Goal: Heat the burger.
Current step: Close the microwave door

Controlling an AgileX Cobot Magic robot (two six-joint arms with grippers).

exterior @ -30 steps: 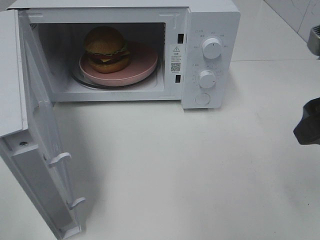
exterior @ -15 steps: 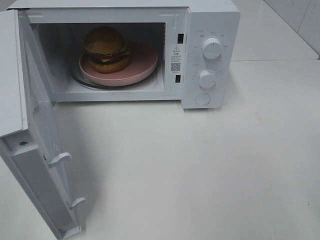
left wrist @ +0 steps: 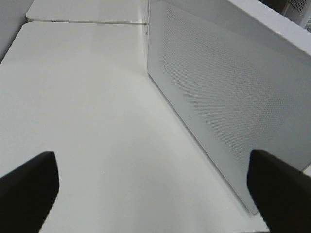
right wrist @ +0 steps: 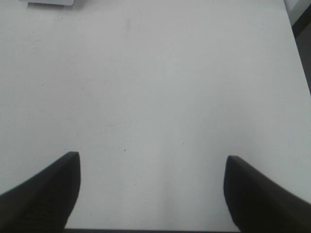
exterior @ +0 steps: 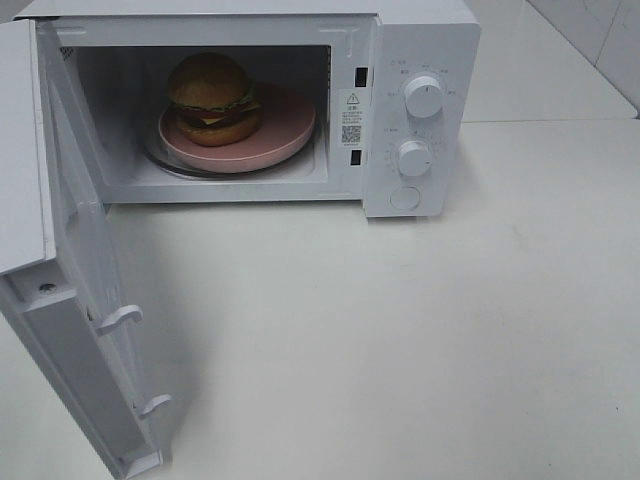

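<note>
Burger [exterior: 212, 97], with brown bun and layered filling, seated upright on the left part of a round pink plate [exterior: 290, 125] inside the cavity of a white microwave [exterior: 420, 30]. The plate rests on the glass turntable [exterior: 157, 162], whose edge shows beneath it. Microwave door [exterior: 75, 300] swung wide open on its left hinge, with two latch hooks projecting from its free edge. Control panel to the right of the cavity: upper knob [exterior: 424, 97], lower knob [exterior: 414, 157] and a round button [exterior: 404, 198] below them. The oven stands on a white table [exterior: 420, 340]. Left gripper [left wrist: 150, 162]: jaws spread wide apart and holding nothing, above the table just beside the door's perforated panel [left wrist: 228, 92]. Right gripper [right wrist: 151, 158]: jaws likewise spread and empty, over bare tabletop
</note>
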